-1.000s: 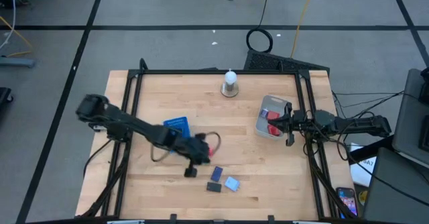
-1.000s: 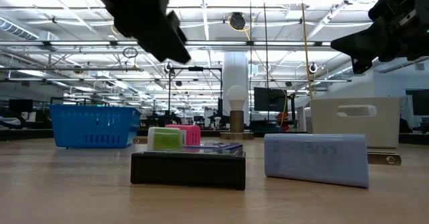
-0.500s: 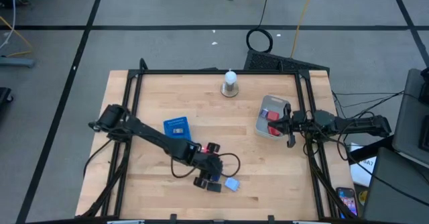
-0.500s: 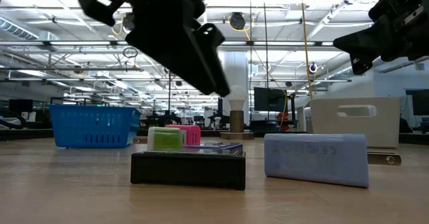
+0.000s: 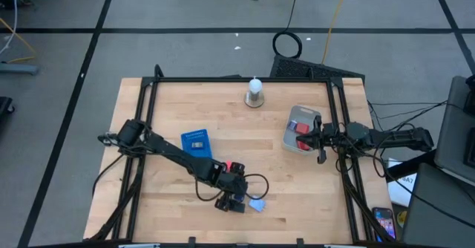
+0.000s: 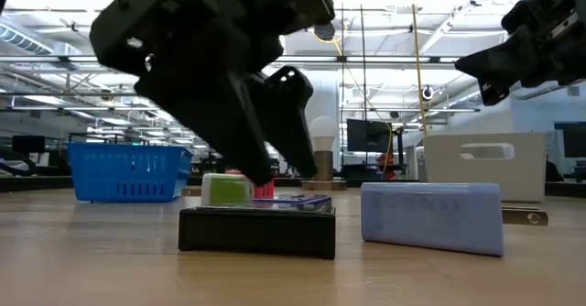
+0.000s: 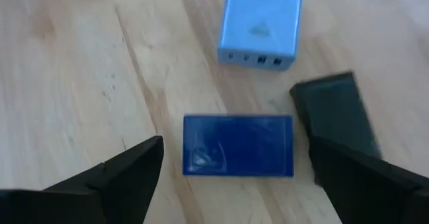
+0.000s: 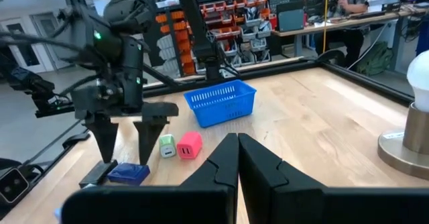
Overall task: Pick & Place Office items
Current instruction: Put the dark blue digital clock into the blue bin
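Note:
My left gripper [image 7: 234, 143] is open, pointing down over the near middle of the table [image 5: 231, 197]. Its fingers stand on either side of a dark blue block [image 7: 238, 145] that lies flat on the wood, and touch nothing I can see. A black block [image 7: 332, 110] lies close beside one finger, and a light blue block [image 7: 261, 23] lies just beyond. A green piece [image 6: 226, 190] and a pink piece [image 6: 264, 189] stand behind them. My right gripper [image 8: 238, 150] is shut and holds nothing, above the grey bin [image 5: 297, 122] at the right.
A blue tray [image 5: 195, 142] sits left of centre, and shows as a blue basket [image 8: 221, 103] in the right wrist view. A white knob on a round base [image 5: 254, 93] stands at the far middle. The grey bin holds red pieces [image 5: 301, 129]. A black frame [image 5: 148, 107] runs along the table's sides.
My left gripper has moved toward the table's near right and come down over the dark blue block, and it has opened from shut to wide. The blocks have not moved.

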